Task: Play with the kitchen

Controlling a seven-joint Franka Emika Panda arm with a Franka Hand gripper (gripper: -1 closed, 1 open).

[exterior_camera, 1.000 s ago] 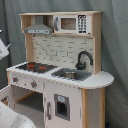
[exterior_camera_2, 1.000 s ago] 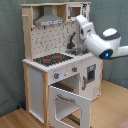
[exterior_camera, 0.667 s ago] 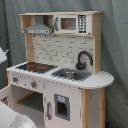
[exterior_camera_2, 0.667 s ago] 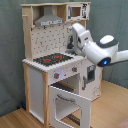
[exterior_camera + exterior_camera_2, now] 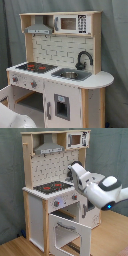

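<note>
The kitchen [image 5: 60,75] is a child-size toy of pale wood and white panels, seen in both exterior views. Its black stovetop [image 5: 34,66] with red burners lies beside the steel sink [image 5: 70,75] and black faucet [image 5: 83,59]. A grey hood [image 5: 39,30] and a microwave [image 5: 70,23] sit up top. The windowed oven door [image 5: 69,234] hangs open, swung out sideways on its left edge. My white arm [image 5: 100,190] reaches from the second exterior view's right across the counter. Its gripper end [image 5: 75,172] sits just above the stovetop's [image 5: 52,187] right edge, in front of the sink area, which it hides.
A grey curtain [image 5: 114,45] hangs behind the kitchen. The floor [image 5: 15,248] is wood. A white rounded part of the arm [image 5: 14,119] fills the first exterior view's bottom left corner. The open oven door juts out in front of the cabinet.
My arm has swung down and towards the second exterior view's left, from beside the upper shelf to counter height. The kitchen and its open oven door have not moved.
</note>
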